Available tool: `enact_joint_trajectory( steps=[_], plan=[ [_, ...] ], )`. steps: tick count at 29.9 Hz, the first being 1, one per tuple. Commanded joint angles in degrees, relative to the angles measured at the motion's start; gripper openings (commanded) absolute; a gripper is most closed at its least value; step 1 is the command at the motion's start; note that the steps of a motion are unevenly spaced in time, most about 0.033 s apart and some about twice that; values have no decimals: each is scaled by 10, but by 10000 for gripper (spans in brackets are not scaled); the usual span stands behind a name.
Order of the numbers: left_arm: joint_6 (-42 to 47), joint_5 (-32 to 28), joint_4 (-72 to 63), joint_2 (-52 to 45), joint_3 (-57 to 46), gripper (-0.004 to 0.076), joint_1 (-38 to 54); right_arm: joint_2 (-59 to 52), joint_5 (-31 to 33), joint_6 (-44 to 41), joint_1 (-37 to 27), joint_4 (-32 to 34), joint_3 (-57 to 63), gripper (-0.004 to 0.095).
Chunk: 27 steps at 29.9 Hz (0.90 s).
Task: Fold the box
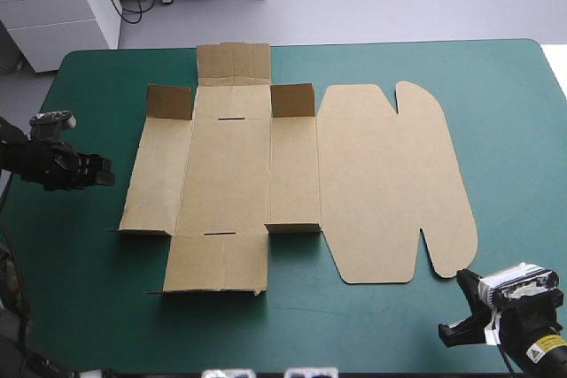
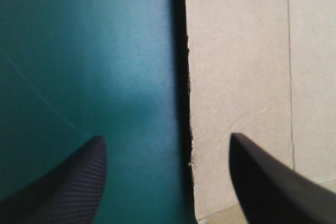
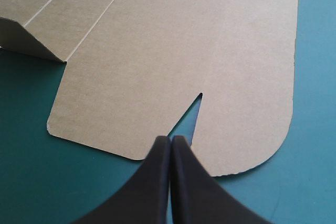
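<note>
The brown box (image 1: 230,165) lies as a cut sheet in the middle of the table. Its rounded lid panel (image 1: 390,183) is flat to the right. Two small flaps (image 1: 168,102) (image 1: 292,100) at the far side stand raised, and so does the far end flap (image 1: 232,64). My left gripper (image 1: 104,171) hovers just left of the sheet's left edge. In the left wrist view it (image 2: 167,138) is open, with the box's edge (image 2: 241,66) running between the fingers. My right gripper (image 1: 462,279) is shut (image 3: 170,140) with nothing in it, at the lid's near notch (image 3: 195,114).
The teal-green cover (image 1: 80,272) shows on every side of the sheet, widest at the near left and far right. The table's near edge lies close behind my right gripper. A white cabinet (image 1: 53,6) stands beyond the far left corner.
</note>
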<state>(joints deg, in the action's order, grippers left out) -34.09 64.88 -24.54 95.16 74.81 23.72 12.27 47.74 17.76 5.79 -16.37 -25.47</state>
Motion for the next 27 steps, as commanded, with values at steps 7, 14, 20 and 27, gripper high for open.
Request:
enact_joint_trajectory(
  steps=[7,14,20,27],
  plan=[
    [-62,93,-80,82,17,650,1,6,-39,1,1,-8,-16,-19],
    [-76,93,-149,126,17,650,0,6,-39,1,1,-8,-16,-19],
    [-76,93,-173,131,17,650,-20,6,-40,1,1,-8,-15,-19],
    [-73,93,-179,131,17,649,-58,6,-40,1,1,-8,-15,-19]
  ],
)
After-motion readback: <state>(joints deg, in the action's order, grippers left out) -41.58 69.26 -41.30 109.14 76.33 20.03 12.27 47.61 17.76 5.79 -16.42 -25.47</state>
